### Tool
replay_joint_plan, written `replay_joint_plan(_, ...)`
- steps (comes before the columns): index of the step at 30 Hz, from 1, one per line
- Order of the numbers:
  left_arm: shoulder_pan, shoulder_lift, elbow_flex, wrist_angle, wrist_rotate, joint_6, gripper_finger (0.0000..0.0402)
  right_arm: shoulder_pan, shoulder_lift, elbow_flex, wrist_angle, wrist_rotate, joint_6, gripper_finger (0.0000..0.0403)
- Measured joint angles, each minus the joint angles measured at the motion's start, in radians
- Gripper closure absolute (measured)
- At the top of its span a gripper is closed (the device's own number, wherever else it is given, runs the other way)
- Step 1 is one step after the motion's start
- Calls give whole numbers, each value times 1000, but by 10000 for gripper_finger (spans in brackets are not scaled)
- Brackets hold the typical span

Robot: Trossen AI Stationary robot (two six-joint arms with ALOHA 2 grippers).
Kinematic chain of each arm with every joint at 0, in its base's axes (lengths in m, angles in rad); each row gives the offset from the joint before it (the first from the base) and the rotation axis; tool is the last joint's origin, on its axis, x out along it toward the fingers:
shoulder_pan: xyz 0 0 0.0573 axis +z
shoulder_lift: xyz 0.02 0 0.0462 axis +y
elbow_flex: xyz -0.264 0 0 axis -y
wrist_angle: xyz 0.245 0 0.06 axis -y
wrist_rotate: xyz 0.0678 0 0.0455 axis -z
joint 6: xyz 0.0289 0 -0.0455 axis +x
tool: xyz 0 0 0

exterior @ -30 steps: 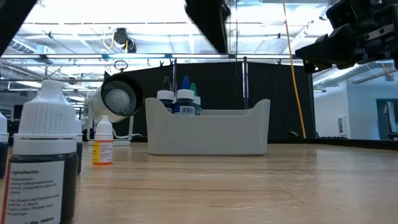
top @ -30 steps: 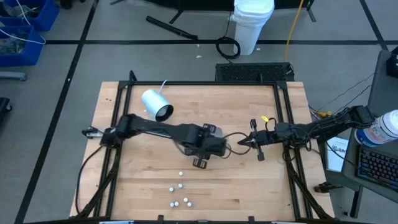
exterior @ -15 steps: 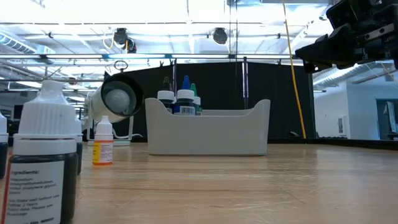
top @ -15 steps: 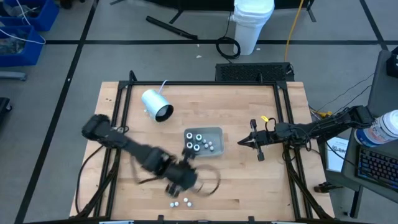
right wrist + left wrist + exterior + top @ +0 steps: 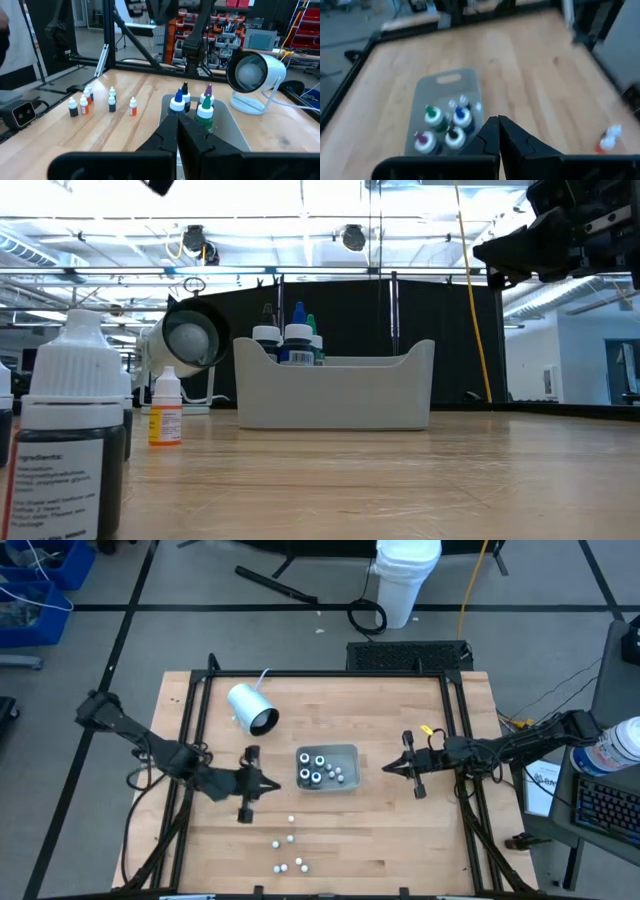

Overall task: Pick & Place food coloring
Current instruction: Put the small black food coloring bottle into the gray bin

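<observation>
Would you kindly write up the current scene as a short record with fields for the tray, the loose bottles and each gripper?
tray: grey tray mid-table, holding several food coloring bottles
loose bottles: seven loose bottles standing on the table near its front edge
left gripper: left gripper shut, empty, to the left of the tray
right gripper: right gripper shut, empty, to the right of the tray
other: white cylinder lamp standing on the table behind the tray, to its left

Grey tray (image 5: 346, 752) on pale wood table (image 5: 400, 840); bottles (image 5: 192, 106) inside capped white, blue, green, purple. Loose bottles (image 5: 82, 104) show orange and dark labels. White lamp (image 5: 252, 710).
</observation>
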Motion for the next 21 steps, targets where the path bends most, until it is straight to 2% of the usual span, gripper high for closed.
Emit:
replay_joint_plan(3, 36, -52, -130, 165, 6, 11, 396, 0, 0, 0, 4, 0, 0, 403)
replay_joint_plan(6, 85, -103, -240, 197, -117, -14, 392, 0, 0, 0, 2, 1, 0, 403)
replay_joint_plan(8, 121, -123, -311, 249, -132, -50, 395, 0, 0, 0, 2, 1, 0, 403)
replay_joint_plan(10, 149, -140, -386, 347, -100, -57, 398, 0, 0, 0, 3, 1, -2, 403)
replay_joint_plan(13, 162, -144, -479, 557, -30, 40, 395, 0, 0, 0, 2, 2, -10, 403)
replay_joint_plan(19, 172, -185, -605, 761, 43, 143, 398, 0, 0, 0, 1, 2, -5, 403)
replay_joint_plan(21, 165, -226, -628, 755, 49, 197, 396, 0, 0, 0, 2, 2, -4, 403)
